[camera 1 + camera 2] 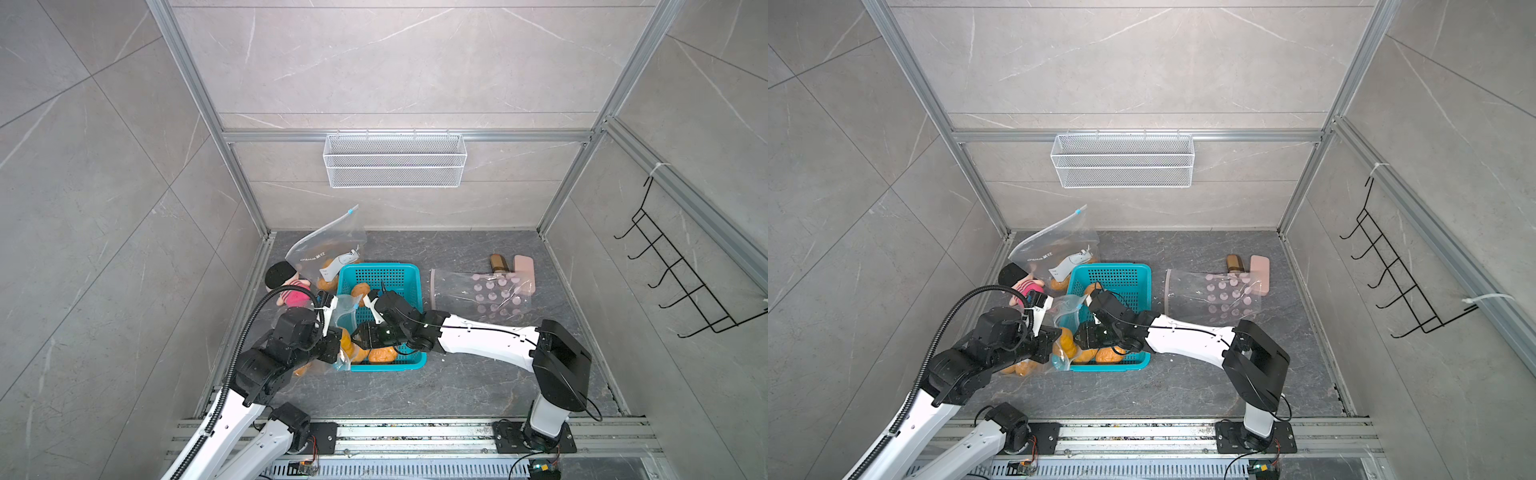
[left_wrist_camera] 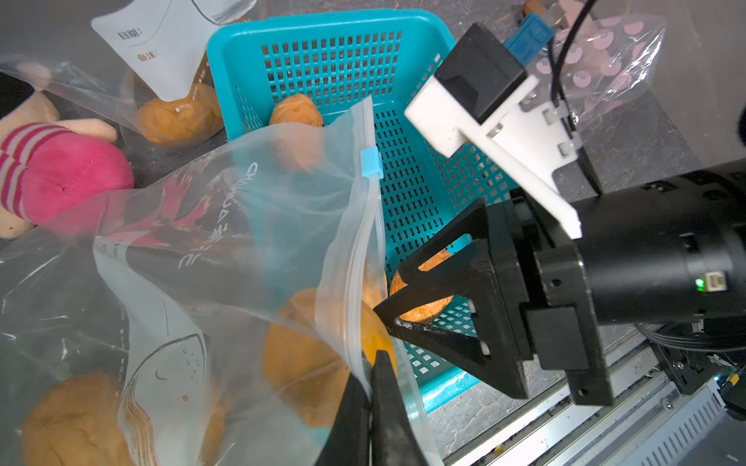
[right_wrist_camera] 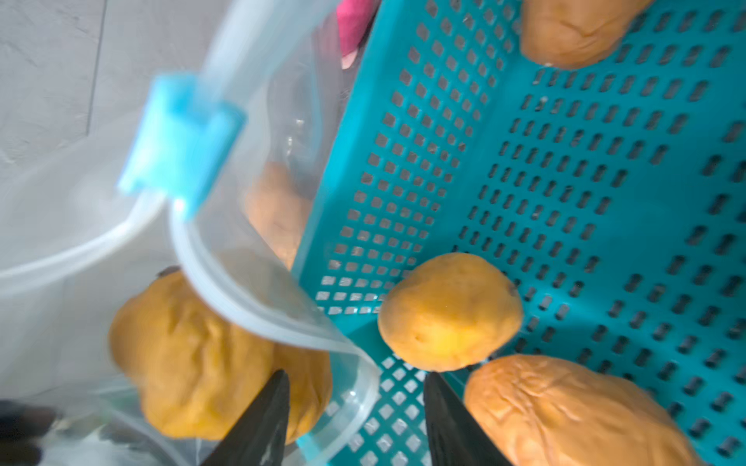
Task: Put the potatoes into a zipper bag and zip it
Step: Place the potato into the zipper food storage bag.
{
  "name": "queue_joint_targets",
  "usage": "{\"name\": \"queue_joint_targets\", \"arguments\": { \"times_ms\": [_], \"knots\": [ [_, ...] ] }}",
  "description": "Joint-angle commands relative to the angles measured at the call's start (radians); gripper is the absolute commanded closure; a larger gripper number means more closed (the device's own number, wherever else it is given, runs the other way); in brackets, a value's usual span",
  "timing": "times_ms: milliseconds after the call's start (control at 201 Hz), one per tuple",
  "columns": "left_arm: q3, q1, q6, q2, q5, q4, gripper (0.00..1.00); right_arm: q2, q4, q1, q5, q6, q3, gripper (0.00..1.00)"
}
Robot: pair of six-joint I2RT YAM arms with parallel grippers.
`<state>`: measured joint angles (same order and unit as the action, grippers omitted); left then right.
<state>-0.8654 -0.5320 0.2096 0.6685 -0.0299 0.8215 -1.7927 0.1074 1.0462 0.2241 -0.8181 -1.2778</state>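
Observation:
My left gripper (image 2: pixel 369 365) is shut on the rim of a clear zipper bag (image 2: pixel 242 226), beside the teal basket (image 2: pixel 335 24). The bag's blue slider (image 2: pixel 371 161) sits up the zip track, and its mouth gapes toward the basket. Potatoes (image 2: pixel 302 363) lie inside the bag, one just inside the mouth (image 3: pixel 202 363). More potatoes (image 3: pixel 448 310) lie on the basket floor. My right gripper (image 3: pixel 355 383) is open at the bag's mouth. Potatoes, the bag's rim and the basket floor show between its fingers.
A second clear bag (image 1: pixel 328 245) holding potatoes stands at the back left, next to a pink plush doll (image 1: pixel 293 293). Right of the basket (image 1: pixel 378 268) lie a bag of pink pads (image 1: pixel 486 295), a brown bottle (image 1: pixel 497 262) and a pink block (image 1: pixel 523 266). A wire shelf (image 1: pixel 395 160) hangs on the back wall.

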Motion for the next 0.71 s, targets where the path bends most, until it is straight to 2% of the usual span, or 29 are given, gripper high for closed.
{"name": "queue_joint_targets", "arguments": {
  "times_ms": [0, 129, 443, 702],
  "knots": [
    [-0.027, 0.004, -0.008, -0.027, -0.003, -0.028, 1.00, -0.027, -0.062, 0.004, 0.068, -0.045, -0.027, 0.45],
    [-0.023, 0.004, -0.008, -0.058, 0.007, -0.037, 1.00, -0.021, -0.070, 0.008, 0.078, -0.052, -0.040, 0.45],
    [-0.029, 0.004, -0.019, -0.117, 0.013, -0.047, 1.00, -0.033, -0.005, 0.009, 0.106, -0.001, -0.109, 0.34],
    [-0.088, 0.004, 0.006, -0.112, 0.068, 0.014, 1.00, 0.119, -0.028, 0.009, 0.009, 0.150, -0.046, 0.27]
  ]
}}
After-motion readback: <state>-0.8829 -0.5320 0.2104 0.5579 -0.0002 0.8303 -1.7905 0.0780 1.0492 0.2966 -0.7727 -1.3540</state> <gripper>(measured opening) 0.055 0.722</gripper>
